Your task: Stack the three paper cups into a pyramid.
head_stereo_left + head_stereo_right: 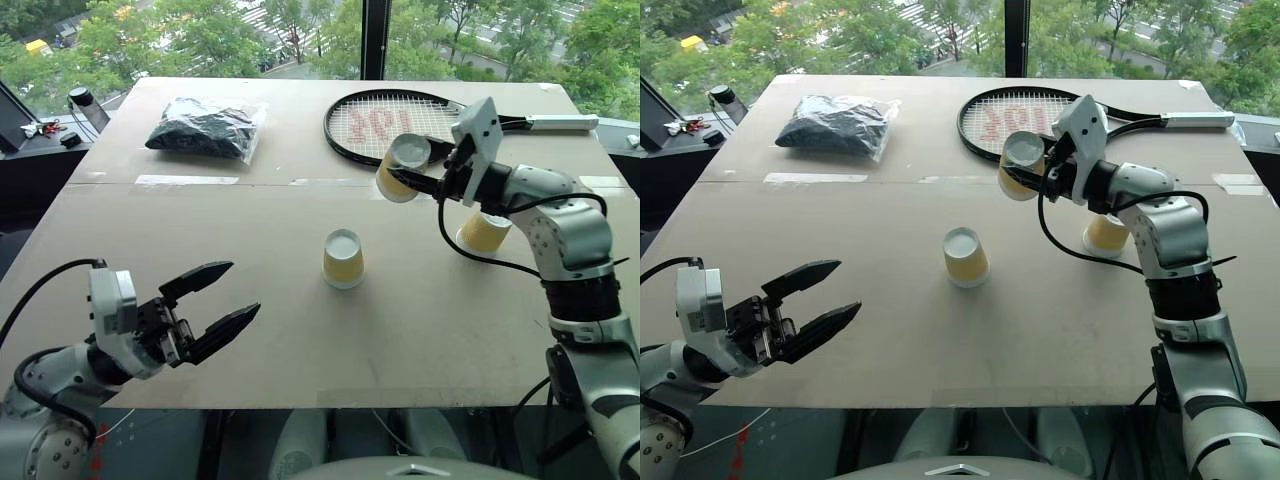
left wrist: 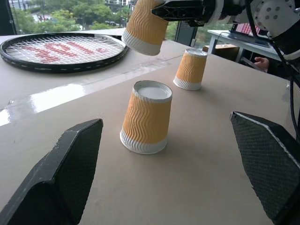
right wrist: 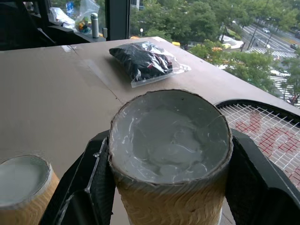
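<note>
Right hand [image 1: 392, 178] holds cup [image 1: 400, 166] tilted, base upward.

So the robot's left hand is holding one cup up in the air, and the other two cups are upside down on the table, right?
Almost. It is the right gripper that holds the raised cup, not the left. The left eye view shows it, and there the left gripper hangs open with nothing in it. The other two cups do sit upside down on the table.
</note>
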